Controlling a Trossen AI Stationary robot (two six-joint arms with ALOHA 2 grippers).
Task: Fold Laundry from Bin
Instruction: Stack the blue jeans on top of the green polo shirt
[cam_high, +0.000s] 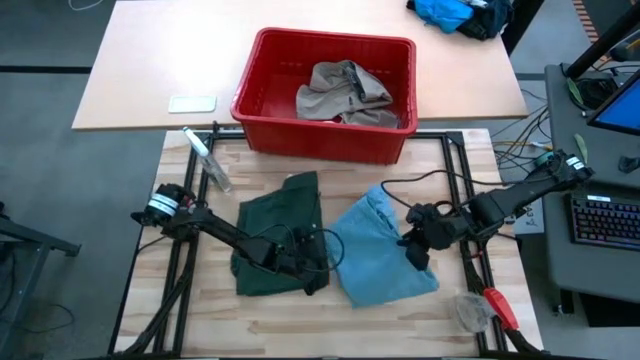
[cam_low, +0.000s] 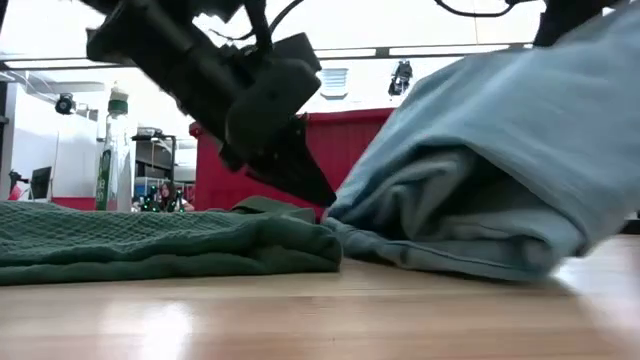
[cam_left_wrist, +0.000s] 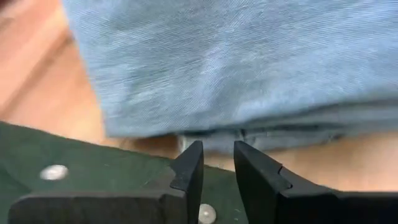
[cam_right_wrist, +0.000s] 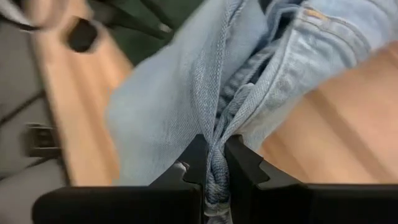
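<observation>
The red bin (cam_high: 262, 118) stands at the table's far edge with a khaki piece (cam_high: 345, 92) inside. Dark green shorts (cam_high: 275, 235) lie flat on the table, left of centre. Folded light blue denim trousers (cam_high: 385, 255) lie beside them on the right. My left gripper (cam_left_wrist: 217, 163) hovers over the shorts' right edge, slightly open with nothing between its fingers, pointing at the trousers' lower left edge (cam_left_wrist: 249, 134). My right gripper (cam_right_wrist: 216, 163) is shut on the trousers at their right side (cam_high: 415, 250). My right gripper pinches a bunched, seamed edge of the denim trousers (cam_right_wrist: 216, 146) between its two fingers, several layers gathered together. The fingers come from the table's right side, slanting down. That side of the trousers is lifted (cam_low: 590, 70), while the rest lies on the table (cam_low: 450, 260).
A clear spray bottle (cam_high: 208, 160) lies at the far left of the work area. A red-handled tool (cam_high: 500, 306) and a clear lump (cam_high: 472, 312) lie at the near right corner. A bright blue cloth heap (cam_high: 445, 12) sits on the back table.
</observation>
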